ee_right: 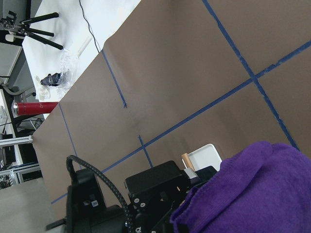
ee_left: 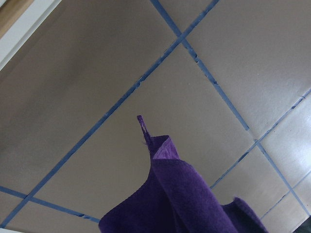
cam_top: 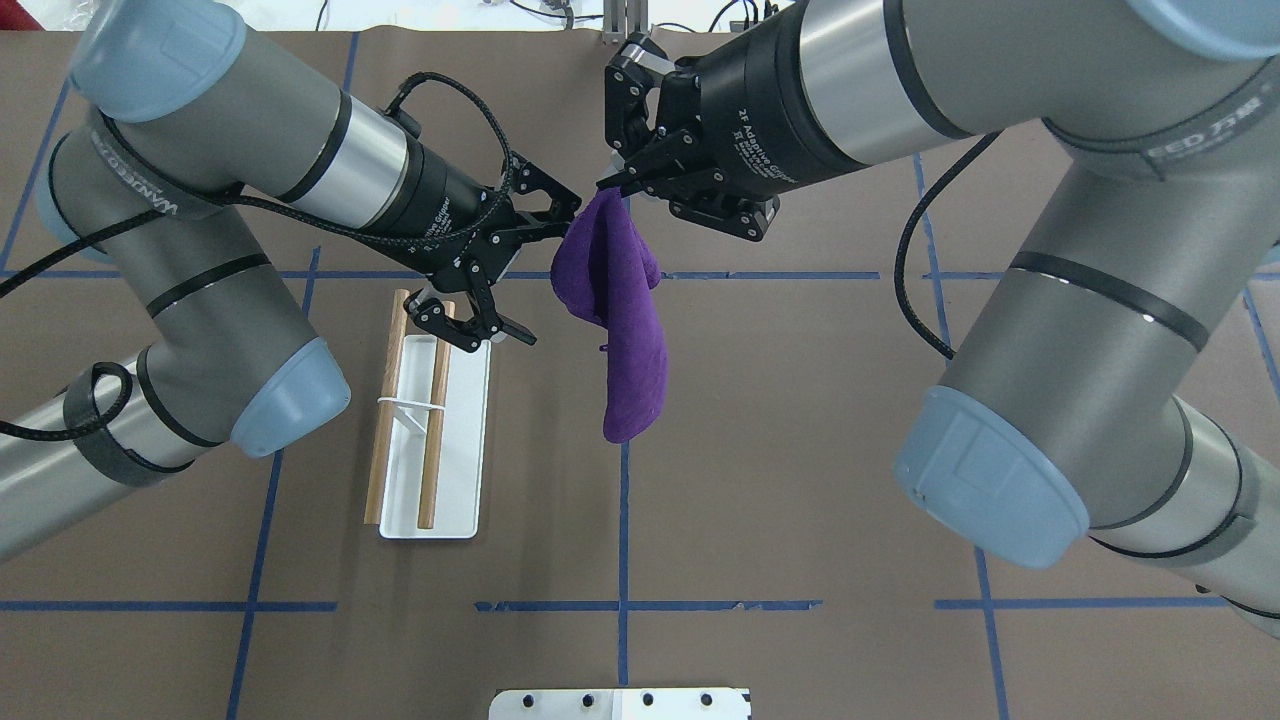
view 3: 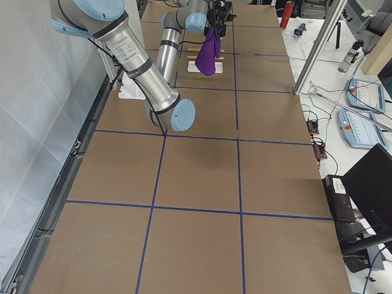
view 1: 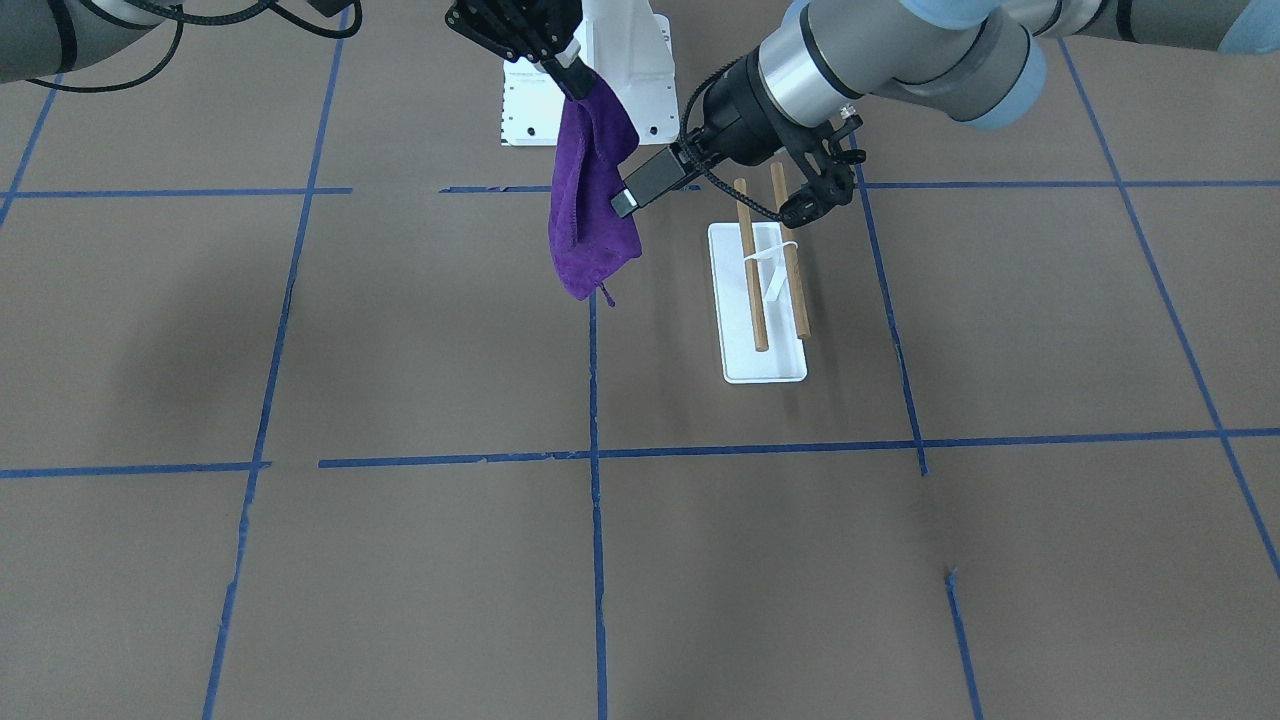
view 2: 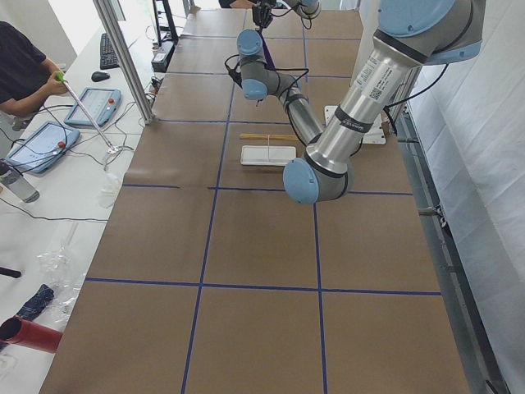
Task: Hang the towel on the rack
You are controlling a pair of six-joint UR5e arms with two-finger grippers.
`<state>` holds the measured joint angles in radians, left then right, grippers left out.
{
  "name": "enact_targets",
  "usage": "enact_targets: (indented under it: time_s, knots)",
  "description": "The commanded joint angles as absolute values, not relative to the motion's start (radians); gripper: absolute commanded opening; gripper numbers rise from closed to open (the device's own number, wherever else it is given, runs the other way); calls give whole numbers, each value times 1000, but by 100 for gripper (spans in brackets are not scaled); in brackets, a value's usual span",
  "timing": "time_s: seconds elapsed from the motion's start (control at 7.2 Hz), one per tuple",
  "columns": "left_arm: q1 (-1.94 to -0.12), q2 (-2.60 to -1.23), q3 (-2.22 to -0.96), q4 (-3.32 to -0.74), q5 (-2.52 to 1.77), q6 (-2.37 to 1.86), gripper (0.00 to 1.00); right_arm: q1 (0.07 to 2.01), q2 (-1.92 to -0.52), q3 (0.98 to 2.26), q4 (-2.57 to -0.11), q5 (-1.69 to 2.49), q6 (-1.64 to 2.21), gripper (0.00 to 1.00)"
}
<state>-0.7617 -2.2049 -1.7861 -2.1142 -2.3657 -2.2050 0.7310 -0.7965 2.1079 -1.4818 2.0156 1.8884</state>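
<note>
Bright, even indoor light; frames sharp
Soft, diffuse shadows lie on the matte bench, a broad patch and a faint edge beside the rack.

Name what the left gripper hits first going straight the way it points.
Most likely the purple towel, hanging from the right gripper just ahead of the open left gripper; depth is uncertain.

Work surface: a table with a flat brown covering, marked into rectangular cells by blue tape lines. Some lines are broken or scuffed.

Items resting on it:
- The rack, its white base flat inside one cell on the robot's left half, clear of the tape.
- A white bolted pedestal at the robot's edge.
</note>
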Motion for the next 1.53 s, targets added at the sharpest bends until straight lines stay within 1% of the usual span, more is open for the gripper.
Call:
enact_targets:
  time_s: [0.0, 0.14, 0.42, 0.56, 0.83, 0.97, 1.11, 1.25, 1.39]
  knots:
    - [-761, -2209, -1782, -2141, -2365, -2206, 85, 727, -795, 2118, -1482, 2016, 1890, 0]
    - [-761, -2209, -1775, -2148, -2364, -2207, 74, 727, -792, 2123, -1482, 2016, 1890, 0]
    - [-761, -2209, -1776, -2149, -2364, -2204, 8, 727, -793, 2135, -1482, 2017, 1888, 0]
    - [-762, -2206, -1784, -2151, -2364, -2197, 0, 727, -795, 2138, -1482, 2017, 1888, 0]
    - [-764, -2203, -1792, -2186, -2361, -2192, 0, 719, -805, 2138, -1482, 2019, 1885, 0]
    - [-765, -2200, -1807, -2186, -2338, -2189, 0, 707, -819, 2137, -1482, 2017, 1885, 99]
    - [-767, -2194, -1806, -2190, -2310, -2159, 0, 707, -868, 2140, -1451, 2017, 1870, 100]
    - [-770, -2180, -1805, -2191, -2295, -2126, 0, 707, -952, 2140, -1351, 2017, 1841, 100]
    - [-770, -2136, -1815, -2203, -2293, -2099, 0, 715, -1003, 2138, -1297, 2019, 1833, 100]
